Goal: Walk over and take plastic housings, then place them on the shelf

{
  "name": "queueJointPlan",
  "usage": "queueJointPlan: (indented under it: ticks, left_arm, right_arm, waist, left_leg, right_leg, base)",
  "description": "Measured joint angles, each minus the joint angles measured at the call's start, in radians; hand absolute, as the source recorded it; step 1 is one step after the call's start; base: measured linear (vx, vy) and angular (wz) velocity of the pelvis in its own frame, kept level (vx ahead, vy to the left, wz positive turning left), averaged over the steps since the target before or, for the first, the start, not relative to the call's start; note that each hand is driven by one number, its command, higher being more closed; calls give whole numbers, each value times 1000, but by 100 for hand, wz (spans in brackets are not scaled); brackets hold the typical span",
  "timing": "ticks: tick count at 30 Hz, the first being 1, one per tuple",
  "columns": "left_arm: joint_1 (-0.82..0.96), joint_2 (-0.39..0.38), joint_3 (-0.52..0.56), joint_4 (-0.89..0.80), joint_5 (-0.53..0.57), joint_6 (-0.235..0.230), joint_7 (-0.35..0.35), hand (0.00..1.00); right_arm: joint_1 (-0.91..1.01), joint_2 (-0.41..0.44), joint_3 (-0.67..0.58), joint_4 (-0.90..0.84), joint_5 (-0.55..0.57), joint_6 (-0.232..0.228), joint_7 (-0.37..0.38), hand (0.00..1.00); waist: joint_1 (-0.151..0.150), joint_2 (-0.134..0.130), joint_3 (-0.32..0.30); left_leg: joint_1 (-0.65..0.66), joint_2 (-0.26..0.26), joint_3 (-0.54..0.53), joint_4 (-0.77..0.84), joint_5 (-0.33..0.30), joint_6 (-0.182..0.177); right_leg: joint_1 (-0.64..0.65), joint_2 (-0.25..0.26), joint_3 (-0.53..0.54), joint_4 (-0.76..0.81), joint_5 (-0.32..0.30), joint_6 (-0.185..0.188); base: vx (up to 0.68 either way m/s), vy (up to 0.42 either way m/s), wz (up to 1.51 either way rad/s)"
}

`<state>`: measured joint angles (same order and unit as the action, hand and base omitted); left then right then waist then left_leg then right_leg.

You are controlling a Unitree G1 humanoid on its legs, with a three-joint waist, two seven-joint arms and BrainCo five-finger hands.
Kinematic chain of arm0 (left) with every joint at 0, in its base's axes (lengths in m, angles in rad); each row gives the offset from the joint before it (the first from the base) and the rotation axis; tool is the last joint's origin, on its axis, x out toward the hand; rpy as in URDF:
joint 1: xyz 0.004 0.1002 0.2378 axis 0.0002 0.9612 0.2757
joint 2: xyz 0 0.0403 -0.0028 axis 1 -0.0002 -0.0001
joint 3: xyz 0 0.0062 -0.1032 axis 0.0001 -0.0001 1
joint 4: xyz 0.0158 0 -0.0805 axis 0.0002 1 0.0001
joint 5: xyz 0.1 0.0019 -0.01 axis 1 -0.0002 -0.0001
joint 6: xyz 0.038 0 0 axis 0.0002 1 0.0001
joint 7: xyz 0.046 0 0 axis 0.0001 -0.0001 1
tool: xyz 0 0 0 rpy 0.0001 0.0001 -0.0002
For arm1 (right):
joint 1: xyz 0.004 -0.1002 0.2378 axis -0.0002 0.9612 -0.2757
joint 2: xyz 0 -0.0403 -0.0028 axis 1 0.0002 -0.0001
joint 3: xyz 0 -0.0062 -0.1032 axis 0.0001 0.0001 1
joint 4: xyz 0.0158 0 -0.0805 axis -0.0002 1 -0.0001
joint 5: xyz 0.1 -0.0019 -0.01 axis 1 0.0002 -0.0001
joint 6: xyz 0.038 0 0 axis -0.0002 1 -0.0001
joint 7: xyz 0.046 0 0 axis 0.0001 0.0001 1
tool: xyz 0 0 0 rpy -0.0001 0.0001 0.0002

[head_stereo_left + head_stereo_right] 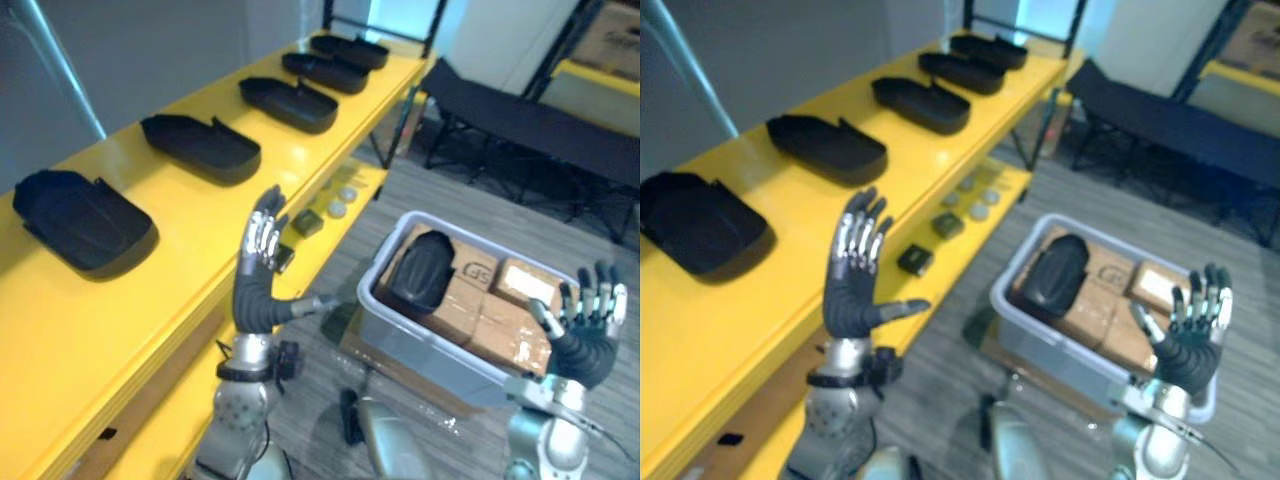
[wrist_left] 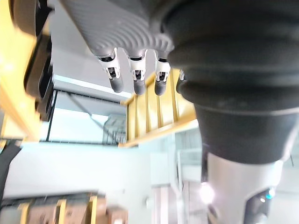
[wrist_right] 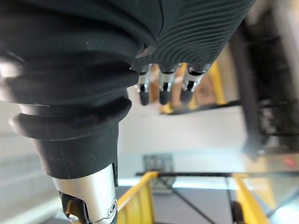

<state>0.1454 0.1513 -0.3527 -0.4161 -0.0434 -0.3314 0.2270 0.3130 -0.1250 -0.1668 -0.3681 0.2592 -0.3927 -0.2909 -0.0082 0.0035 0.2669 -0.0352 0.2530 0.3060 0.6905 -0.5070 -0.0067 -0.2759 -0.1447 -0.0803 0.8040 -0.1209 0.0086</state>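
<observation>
Left robot hand point(image 1: 255, 290) is up in front of the yellow shelf point(image 1: 150, 300). Fingers are straight & spread, thumb out to the side, nothing in it. Right robot hand point(image 1: 588, 335) is raised too, by the right-hand end of the grey bin point(image 1: 420, 345), fingers straight up, also empty. Five black housings point(image 1: 200, 148) sit in a row along the top of the shelf, apart from each other, hollow side up. One more housing point(image 1: 420, 270) lies in the bin on top of the cardboard boxes point(image 1: 500, 315), roughly btw the two hands. The lower shelf level has a few small bits, incl. a dark block point(image 1: 308, 224) & some round discs point(image 1: 340, 205). A black folding cot point(image 1: 520, 120) stands behind the bin.
</observation>
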Motion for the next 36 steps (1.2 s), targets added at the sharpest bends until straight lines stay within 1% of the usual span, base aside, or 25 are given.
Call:
queueJointPlan:
  ticks: [1,2,4,5,6,7,9,10,12,15,17,18,19,20,21,23,25,26,27,29,30,32,33,34,36]
  left_arm:
    - [34,0,40,18,-24,16,-21,0]
    - [50,0,60,24,-37,23,-31,0]
    - [86,5,133,59,-76,49,-39,0]
    - [99,11,148,69,-85,50,-34,0]
    - [100,11,150,78,-107,50,-31,0]
    - [92,-5,149,122,-120,51,-16,0]
    - [78,-29,128,168,-150,52,-4,0]
    - [80,-51,110,184,-154,49,0,0]
    - [58,-55,92,200,-150,40,7,0]
    - [-17,-45,65,256,-102,33,-2,0]
    - [-67,-38,41,331,-55,56,-8,0]
    - [-99,-38,20,413,-14,94,-4,0]
    - [-111,-37,17,451,6,110,-4,0]
    - [-139,-32,17,553,41,163,-1,0]
    - [-149,-26,18,596,52,186,4,0]
    - [-169,6,36,754,52,270,33,0]
    - [-165,15,73,816,54,299,48,0]
    - [-154,19,101,848,54,315,65,0]
    - [-148,22,114,865,52,316,74,0]
    - [-112,23,162,942,43,310,97,0]
    - [-99,17,181,978,39,306,104,0]
    - [-90,2,216,1029,2,270,105,0]
    - [-85,-5,221,1067,-12,251,99,0]
    - [-81,-4,223,1086,-30,243,96,0]
    - [-54,-24,233,1159,-88,200,62,0]
  right_arm:
    - [-33,-3,-1,31,-1,21,-7,0]
    - [-49,-5,-2,45,0,31,-13,0]
    - [-91,-30,-7,95,-2,81,-16,0]
    - [-102,-36,-7,116,-10,104,-16,0]
    - [-105,-43,-8,128,-16,125,-16,0]
    - [-141,-75,-10,171,-17,162,-17,0]
    - [-139,-101,-31,217,-11,188,-18,0]
    - [-125,-108,-54,257,11,208,-21,0]
    - [-114,-107,-88,285,48,214,-34,0]
    - [-125,-107,-116,336,71,210,-36,0]
    - [-140,-106,-110,391,82,210,-27,0]
    - [-186,-105,-97,436,83,213,-10,0]
    - [-208,-105,-87,448,83,214,-3,0]
    - [-286,-107,-56,493,81,215,18,0]
    - [-325,-109,-40,515,82,217,26,0]
    - [-481,-113,14,611,83,241,34,0]
    - [-600,-129,32,682,82,247,26,0]
    - [-704,-160,48,752,82,249,17,0]
    - [-757,-177,52,787,82,249,10,0]
    - [-940,-243,62,917,83,248,-9,0]
    - [-1005,-266,71,965,83,246,-17,0]
    - [-1103,-319,86,1062,83,245,-29,0]
    - [-1156,-345,95,1107,80,247,-48,0]
    - [-1178,-354,100,1127,80,247,-60,0]
    - [-1251,-386,133,1186,40,272,-127,0]
  waist:
    - [7,-16,-15]
    - [11,-24,-23]
    - [27,-49,-45]
    - [30,-67,-60]
    - [37,-69,-62]
    - [44,-41,-55]
    - [15,3,-34]
    - [-4,14,-37]
    - [-10,21,-35]
    - [-38,18,-19]
    - [-41,10,-10]
    - [-36,8,6]
    - [-34,7,16]
    - [-28,1,45]
    - [-23,0,58]
    - [18,-7,97]
    - [46,-6,130]
    - [72,-5,152]
    - [85,-3,163]
    - [138,17,179]
    - [145,28,185]
    - [178,41,191]
    - [197,57,199]
    - [206,64,205]
    - [226,90,218]
  left_leg:
    - [0,11,30,-47,35,-22]
    - [-1,17,44,-64,52,-31]
    - [-20,54,102,-83,90,-72]
    - [-39,65,119,-72,97,-85]
    - [-55,74,115,-59,101,-91]
    - [-89,106,81,-48,108,-108]
    - [-97,119,29,-69,129,-131]
    - [-92,117,16,-103,146,-141]
    - [-67,89,11,-172,179,-152]
    - [-68,36,5,-268,210,-157]
    - [-67,6,4,-306,230,-150]
    - [-70,-10,4,-311,239,-137]
    - [-70,-18,2,-311,240,-135]
    - [-74,-35,-17,-300,242,-131]
    - [-78,-37,-29,-293,242,-131]
    - [-119,-46,-71,-257,244,-127]
    - [-149,-51,-111,-232,248,-122]
    - [-173,-60,-140,-221,252,-116]
    - [-184,-65,-153,-218,255,-111]
    - [-248,-82,-195,-193,261,-102]
    - [-270,-94,-215,-190,267,-98]
    - [-301,-113,-239,-191,284,-90]
    - [-316,-127,-251,-184,288,-85]
    - [-318,-129,-254,-183,290,-83]
    - [-341,-147,-266,-171,295,-75]
  right_leg:
    - [34,-38,-1,-37,1,2]
    - [53,-53,-3,-66,3,4]
    - [154,-85,-51,-265,23,37]
    - [186,-82,-75,-365,31,89]
    - [198,-72,-91,-425,13,130]
    - [205,-23,-92,-527,11,172]
    - [203,13,-92,-550,28,154]
    - [184,25,-80,-548,33,144]
    - [151,24,-47,-549,41,134]
    - [96,4,-25,-557,58,134]
    - [86,-15,-24,-568,75,139]
    - [90,-29,-24,-579,93,139]
    - [96,-37,-24,-584,96,144]
    - [107,-51,-27,-593,107,153]
    - [110,-54,-28,-593,114,152]
    - [112,-66,-53,-600,127,157]
    - [120,-70,-74,-600,133,158]
    - [119,-77,-97,-600,134,158]
    - [119,-82,-108,-600,135,158]
    - [99,-95,-141,-599,141,164]
    - [97,-103,-156,-599,143,167]
    - [80,-123,-175,-592,147,170]
    - [76,-134,-193,-586,147,171]
    - [75,-138,-196,-582,147,171]
    - [63,-157,-207,-567,148,173]
  base:
    - [-79,-137,-72]
    - [-45,-145,-91]
    - [-30,-252,-97]
    - [-28,-291,-87]
    - [-23,-318,-111]
    - [-24,-296,-92]
    - [3,-231,-47]
    - [46,-200,-41]
    - [33,-149,-57]
    - [7,-52,-18]
    - [-19,18,9]
    - [-41,74,6]
    - [-78,128,16]
    - [-75,102,19]
    - [-118,122,29]
    - [-120,76,39]
    - [-130,40,53]
    - [-163,39,57]
    - [-206,45,59]
    - [-151,41,55]
    - [-110,50,58]
    - [-78,48,48]
    - [-59,44,28]
    - [-49,42,30]
    - [-40,44,23]
